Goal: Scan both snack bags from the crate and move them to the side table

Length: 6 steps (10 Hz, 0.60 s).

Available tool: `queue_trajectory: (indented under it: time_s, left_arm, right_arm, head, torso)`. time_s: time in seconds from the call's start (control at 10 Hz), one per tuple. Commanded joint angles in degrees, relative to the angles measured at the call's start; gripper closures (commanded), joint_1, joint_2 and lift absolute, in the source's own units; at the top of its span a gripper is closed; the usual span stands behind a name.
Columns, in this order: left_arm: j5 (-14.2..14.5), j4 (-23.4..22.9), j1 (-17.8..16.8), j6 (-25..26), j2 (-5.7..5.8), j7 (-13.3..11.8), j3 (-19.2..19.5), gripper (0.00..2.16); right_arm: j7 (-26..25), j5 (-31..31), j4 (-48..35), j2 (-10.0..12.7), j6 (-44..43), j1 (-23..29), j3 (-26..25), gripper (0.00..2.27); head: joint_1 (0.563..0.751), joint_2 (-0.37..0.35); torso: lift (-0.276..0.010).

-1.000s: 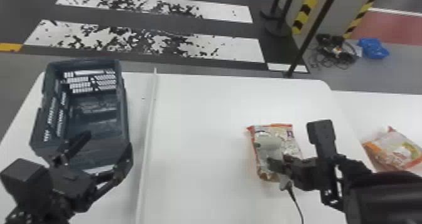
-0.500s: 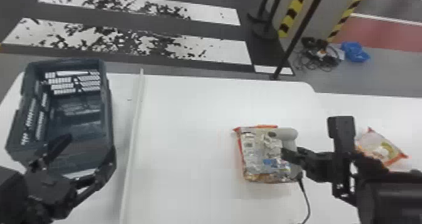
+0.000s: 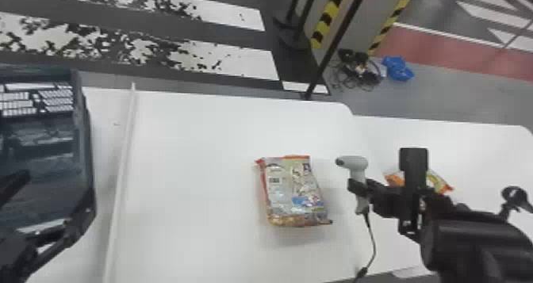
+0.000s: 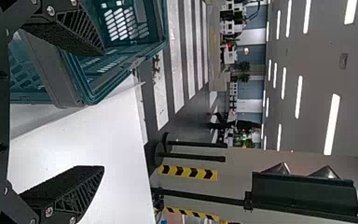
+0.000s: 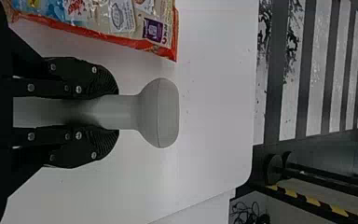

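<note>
Grey scanner [image 3: 353,162] is gripped between the fingers of the right gripper [image 3: 358,188], just right of one snack bag [image 3: 293,191] lying on the main bench [image 3: 206,175]. The other snack bag [image 3: 439,182] lies on the right-hand bench [image 3: 460,143]. Far left, the left gripper [image 3: 49,202] holds its fingers wide beside the crate [image 3: 88,143].

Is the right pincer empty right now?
No, the right pincer is closed on the grey scanner, one finger on each side of its handle.
</note>
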Motion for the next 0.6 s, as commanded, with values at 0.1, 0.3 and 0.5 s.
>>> queue_trajectory:
  time_s: [0.1, 0.3, 0.5]
  left_arm:
    - [0.0, -0.1, 0.0, 0.0, 0.0, 0.0, 0.0, 0.14]
    - [-0.2, -0.2, 0.0, 0.0, -0.09, 0.0, -0.1, 0.14]
    - [-0.3, -0.1, 0.0, 0.0, 0.0, 0.0, -0.1, 0.14]
  right_arm:
    - [-0.1, 0.9, 7.7, -1.5, -5.3, -2.3, 0.1, 2.25]
    - [-0.5, 0.9, 12.5, -1.8, -9.7, -3.5, 0.6, 2.25]
    - [-1.0, 0.9, 14.8, -1.9, -11.9, -4.1, 1.1, 2.26]
  head:
    - [0.695, -0.35]
    - [0.695, -0.35]
    - [0.695, -0.35]
  torso:
    - [-0.075]
    - [-0.075]
    - [-0.075]
